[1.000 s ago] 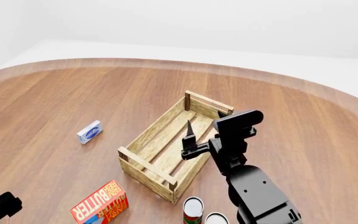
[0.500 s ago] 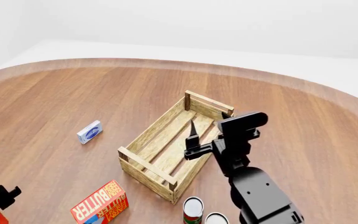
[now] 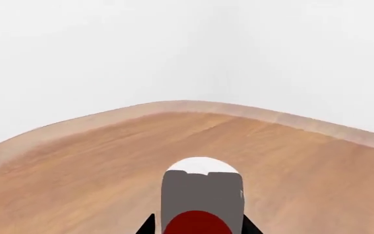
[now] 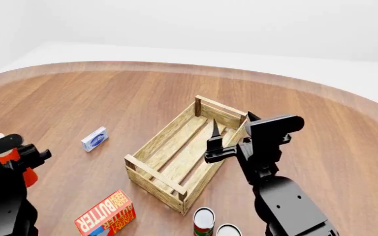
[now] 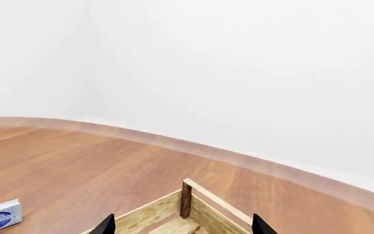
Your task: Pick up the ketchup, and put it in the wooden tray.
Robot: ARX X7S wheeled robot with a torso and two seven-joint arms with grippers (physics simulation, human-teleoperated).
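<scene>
At the head view's left edge, the left gripper (image 4: 18,155) is clamped on the ketchup (image 4: 8,160), held above the surface (image 4: 110,98) and well apart from the wooden tray (image 4: 175,152). Over the tray's right rim, the right gripper (image 4: 225,140) hangs with jaws apart. Near the tray lie a small blue box (image 4: 94,139), a butter box (image 4: 106,214) and two cans (image 4: 204,221).

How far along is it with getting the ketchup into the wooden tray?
Done: the ketchup is picked up, held off the table in the left claw; the left wrist view shows its cap between the fingertips. In hand: carrying it. Left: the wooden tray holds no bottle yet, so the move across and the release remain. The right claw hangs open over the tray.
</scene>
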